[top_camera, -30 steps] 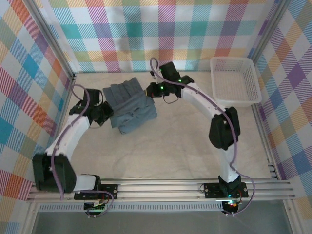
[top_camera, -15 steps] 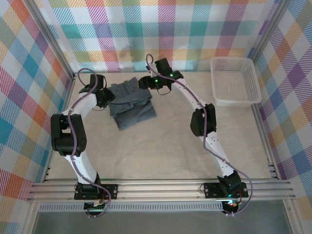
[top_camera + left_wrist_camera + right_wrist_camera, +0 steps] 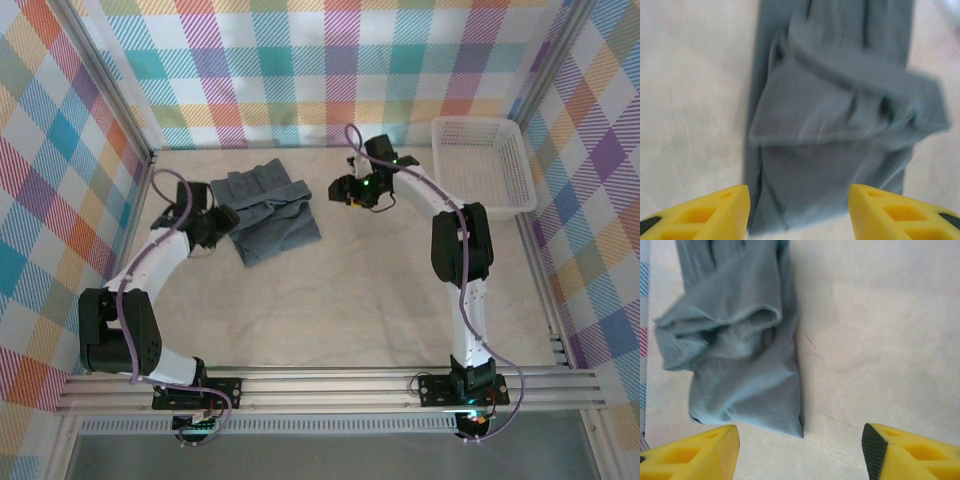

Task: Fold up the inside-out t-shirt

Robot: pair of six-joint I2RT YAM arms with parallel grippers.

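Observation:
The inside-out t-shirt (image 3: 268, 212) lies as a folded slate-grey bundle on the cream table, left of centre, with a loose rumpled layer on top. My left gripper (image 3: 227, 222) sits at its left edge, open. In the left wrist view the t-shirt (image 3: 840, 125) spreads ahead of the open left gripper (image 3: 799, 215), whose yellow fingers (image 3: 715, 212) hold nothing. My right gripper (image 3: 339, 190) hangs to the right of the bundle, apart from it and open. In the right wrist view the t-shirt (image 3: 740, 340) lies ahead and to the left of the open right gripper (image 3: 800, 455), over bare table.
A white mesh basket (image 3: 480, 165) stands at the back right against the checked wall. Metal frame rails (image 3: 330, 385) run along the near edge, and checked walls close in the other sides of the table.
Both grippers went from shut to open and let go of the t-shirt. The right arm pulled away to the right. The left arm stayed at the bundle's left edge.

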